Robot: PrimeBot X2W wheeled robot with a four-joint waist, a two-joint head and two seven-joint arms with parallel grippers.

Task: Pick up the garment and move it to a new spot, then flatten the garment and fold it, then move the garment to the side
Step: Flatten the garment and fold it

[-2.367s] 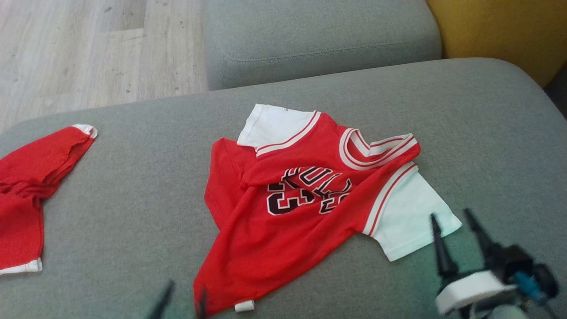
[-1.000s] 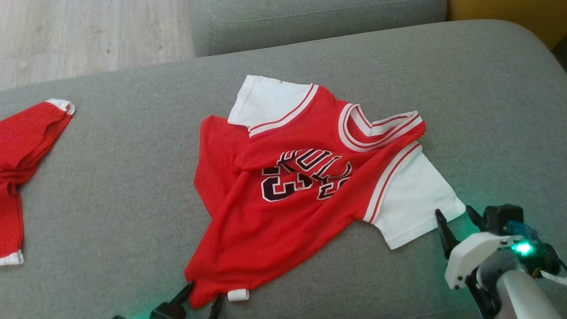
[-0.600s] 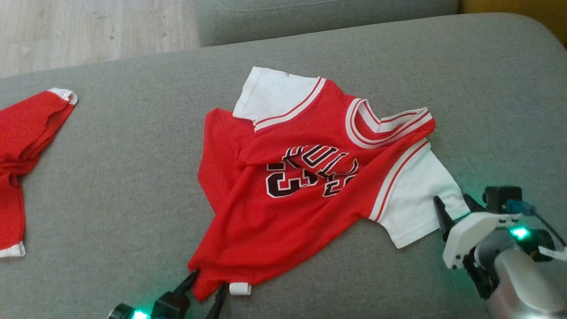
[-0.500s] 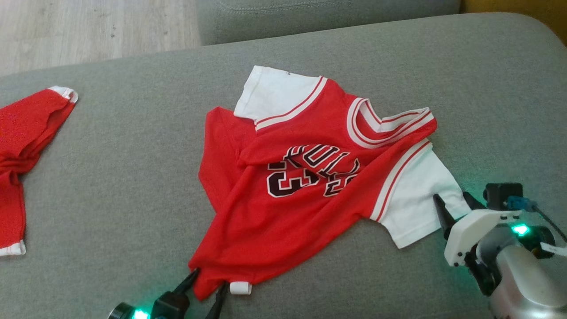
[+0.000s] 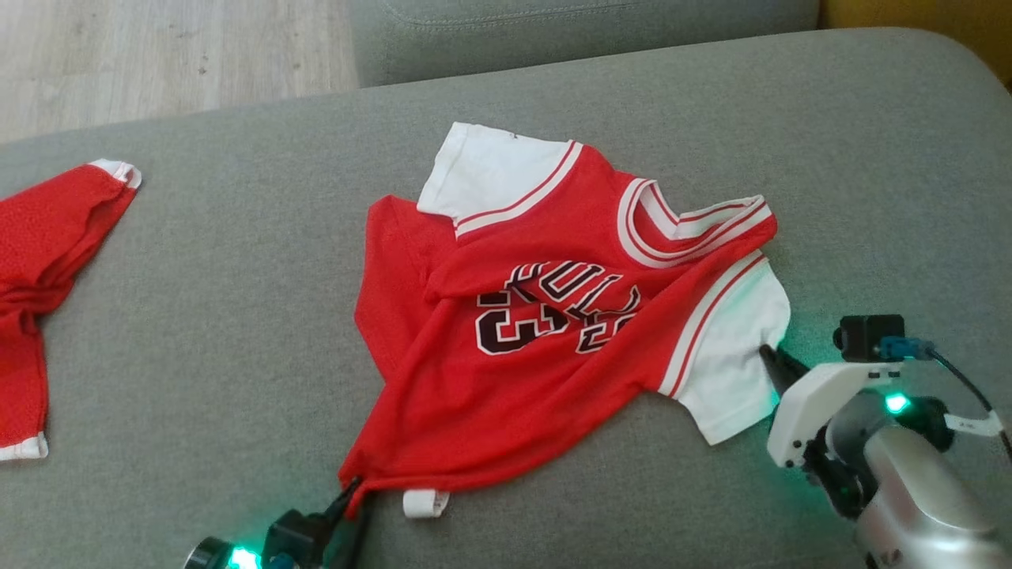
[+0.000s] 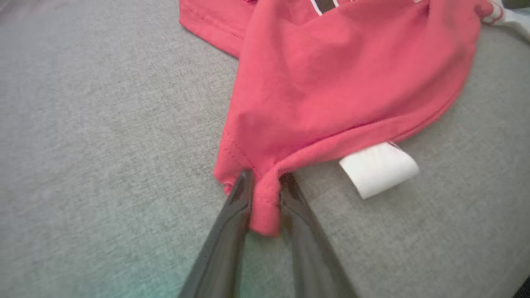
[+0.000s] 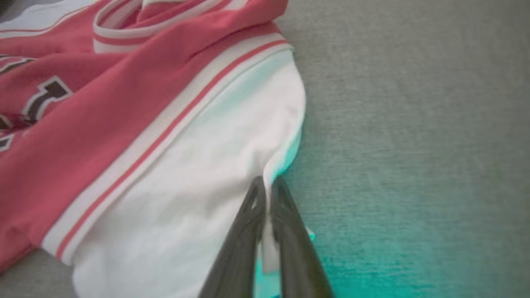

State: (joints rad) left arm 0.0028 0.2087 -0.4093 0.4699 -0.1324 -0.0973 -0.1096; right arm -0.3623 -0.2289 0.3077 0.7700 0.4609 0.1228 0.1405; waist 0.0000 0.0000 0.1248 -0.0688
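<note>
at the bottom edge of the head view, left of centre, my left gripper [image 5: 350,499] is pinched onto the lowest red corner of the jersey [image 5: 545,348]. the left wrist view shows the hem [image 6: 265,207] bunched between the two dark fingers, which stand slightly apart only because cloth fills the gap. at the lower right, my right gripper [image 5: 767,356] is clamped on the edge of the white sleeve [image 5: 731,356], its fingers nearly touching with a thin fold of white between them.

i read the two grips as deliberate. one is at the bottom corner and one at the sleeve, far apart, so that a lift would hang the cloth spread rather than balled up.

the jersey lies crumpled and skewed across the middle of the frame on the grey cushion [image 5: 237,356], collar toward the upper right. a white tag [image 5: 424,503] pokes out just beside the left grip. nothing is lifted yet, so i judge the pick-up is only beginning.

as for containers, the cushion is the nearest thing to one. it bears the jersey in the centre and a second red garment [image 5: 39,261] at the left edge, well apart from it.
</note>
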